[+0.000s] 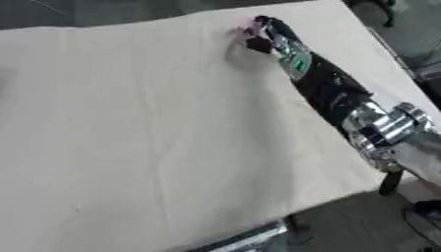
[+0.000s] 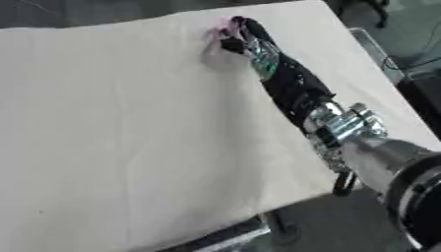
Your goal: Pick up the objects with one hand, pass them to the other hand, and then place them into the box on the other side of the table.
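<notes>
My right arm reaches from the lower right across the table to its far side. My right hand [image 1: 263,35] is at the far edge, fingers open at a small pink object [image 1: 249,28] of which only a pink patch shows beside the black fingers. The object looks to sit at or just above the cloth; I cannot tell whether it is lifted. My left hand shows in neither view. No box is in view.
A beige cloth [image 1: 146,123] covers the table, with soft creases. The table's near edge runs diagonally at the lower right, with dark floor and a metal frame part [image 1: 250,238] below. Dark items stand past the right edge [image 1: 426,69].
</notes>
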Controlling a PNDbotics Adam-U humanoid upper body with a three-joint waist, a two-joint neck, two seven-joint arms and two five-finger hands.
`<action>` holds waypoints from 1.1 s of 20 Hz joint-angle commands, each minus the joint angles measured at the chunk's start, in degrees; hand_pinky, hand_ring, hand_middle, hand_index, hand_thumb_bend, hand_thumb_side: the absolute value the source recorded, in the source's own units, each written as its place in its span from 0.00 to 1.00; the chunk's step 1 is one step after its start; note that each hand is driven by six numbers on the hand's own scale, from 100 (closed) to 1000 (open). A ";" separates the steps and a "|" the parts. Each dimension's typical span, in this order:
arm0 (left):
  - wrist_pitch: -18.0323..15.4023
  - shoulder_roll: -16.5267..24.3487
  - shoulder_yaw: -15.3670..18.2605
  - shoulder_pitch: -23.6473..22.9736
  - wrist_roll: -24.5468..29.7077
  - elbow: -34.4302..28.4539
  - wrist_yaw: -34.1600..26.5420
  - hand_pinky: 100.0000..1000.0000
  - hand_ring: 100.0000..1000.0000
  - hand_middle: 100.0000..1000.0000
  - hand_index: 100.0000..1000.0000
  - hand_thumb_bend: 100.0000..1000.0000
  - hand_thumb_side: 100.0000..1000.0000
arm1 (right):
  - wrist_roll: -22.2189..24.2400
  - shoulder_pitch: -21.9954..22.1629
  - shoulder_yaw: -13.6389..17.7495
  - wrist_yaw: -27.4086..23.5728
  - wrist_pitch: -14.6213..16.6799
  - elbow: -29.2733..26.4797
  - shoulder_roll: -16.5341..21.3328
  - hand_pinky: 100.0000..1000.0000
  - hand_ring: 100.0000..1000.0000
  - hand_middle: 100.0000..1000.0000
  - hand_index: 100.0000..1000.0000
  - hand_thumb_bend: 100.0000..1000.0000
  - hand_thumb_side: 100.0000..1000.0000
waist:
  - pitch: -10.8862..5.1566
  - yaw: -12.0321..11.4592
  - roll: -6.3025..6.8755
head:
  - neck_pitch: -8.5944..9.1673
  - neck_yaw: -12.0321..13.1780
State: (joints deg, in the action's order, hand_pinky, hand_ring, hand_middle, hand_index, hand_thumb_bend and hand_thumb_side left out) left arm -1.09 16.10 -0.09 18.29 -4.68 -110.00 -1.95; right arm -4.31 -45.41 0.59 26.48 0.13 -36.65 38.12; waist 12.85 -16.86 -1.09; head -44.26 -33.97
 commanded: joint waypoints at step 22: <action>0.59 0.22 -0.18 0.00 -0.44 -0.28 -0.68 0.65 0.68 0.66 0.79 0.42 0.67 | -14.52 0.25 -0.09 2.43 0.74 -3.08 0.04 0.68 0.61 0.47 0.56 0.26 0.23 | -1.33 0.82 0.37 | 0.14 -1.56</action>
State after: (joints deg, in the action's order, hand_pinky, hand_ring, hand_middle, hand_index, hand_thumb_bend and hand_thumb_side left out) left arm -0.66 15.86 -0.41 18.02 -5.04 -109.64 -2.32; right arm -16.97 -44.39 0.38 28.91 0.94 -38.71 36.99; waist 12.76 -16.08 -0.80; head -44.26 -35.24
